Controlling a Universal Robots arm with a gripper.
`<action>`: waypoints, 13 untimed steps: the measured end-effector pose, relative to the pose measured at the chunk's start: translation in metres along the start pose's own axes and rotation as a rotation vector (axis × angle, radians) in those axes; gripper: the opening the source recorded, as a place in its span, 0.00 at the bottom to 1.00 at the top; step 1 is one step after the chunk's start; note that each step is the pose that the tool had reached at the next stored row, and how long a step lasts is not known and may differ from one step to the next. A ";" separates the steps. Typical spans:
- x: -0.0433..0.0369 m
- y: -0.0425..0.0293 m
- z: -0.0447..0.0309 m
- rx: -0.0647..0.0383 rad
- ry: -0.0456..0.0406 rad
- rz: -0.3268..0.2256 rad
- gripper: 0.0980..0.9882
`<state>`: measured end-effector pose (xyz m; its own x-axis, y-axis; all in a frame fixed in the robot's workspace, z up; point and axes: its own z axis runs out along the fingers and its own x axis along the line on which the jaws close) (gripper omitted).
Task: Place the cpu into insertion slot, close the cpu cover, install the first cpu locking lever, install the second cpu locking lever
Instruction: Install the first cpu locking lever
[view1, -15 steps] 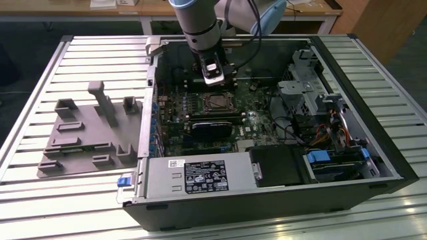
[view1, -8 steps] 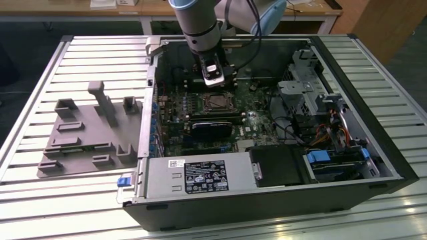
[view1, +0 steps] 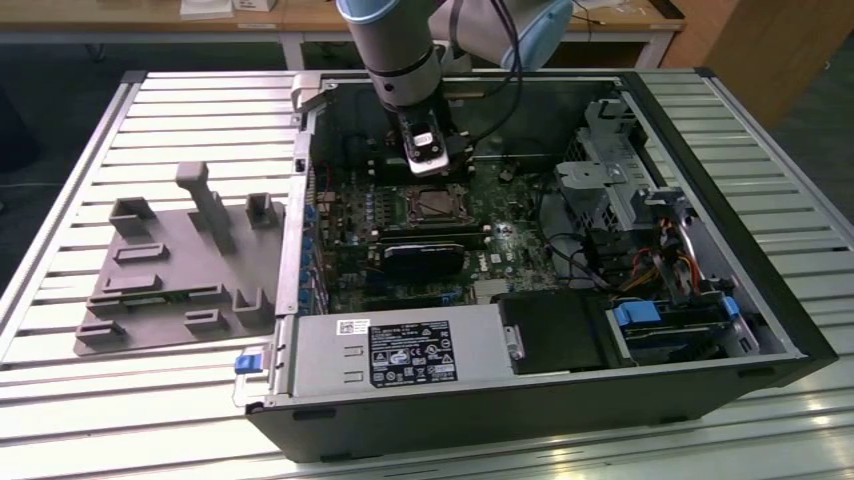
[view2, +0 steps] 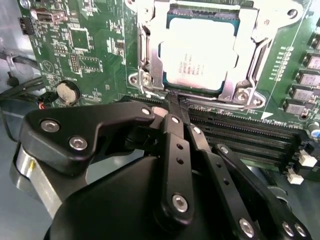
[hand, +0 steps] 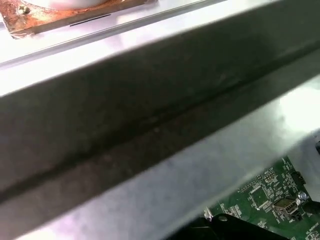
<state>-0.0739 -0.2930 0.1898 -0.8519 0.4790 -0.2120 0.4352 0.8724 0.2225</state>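
Cpu (view2: 197, 62), the small square chip with the dull silver top, lies flat in the square insertion slot (view1: 434, 205), metal face up, edges square to the socket, no side longer than another. Thin silver cpu cover (view2: 245, 50) frame is down around it. Black gripper (view2: 175, 100), fingers pressed together, tip right at the socket's edge, by the long black memory slots (view2: 240, 135). Green motherboard (view2: 85, 45) sits in the open black computer case (view1: 534, 410) on a slatted metal table (view1: 134, 410); a grey moulded fixture (view1: 174, 270) lies at the exterior view's left.

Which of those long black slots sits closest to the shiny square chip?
The memory slot running right alongside the cpu cover; the others lie beyond it, farther from the cpu.
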 end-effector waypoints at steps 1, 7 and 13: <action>0.0000 -0.0001 0.0001 0.000 0.0000 0.000 0.00; 0.0001 -0.0001 0.0003 -0.001 0.0005 0.001 0.00; -0.0005 0.0005 -0.0023 -0.001 0.0004 0.000 0.00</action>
<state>-0.0739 -0.2931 0.1922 -0.8518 0.4793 -0.2115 0.4353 0.8721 0.2234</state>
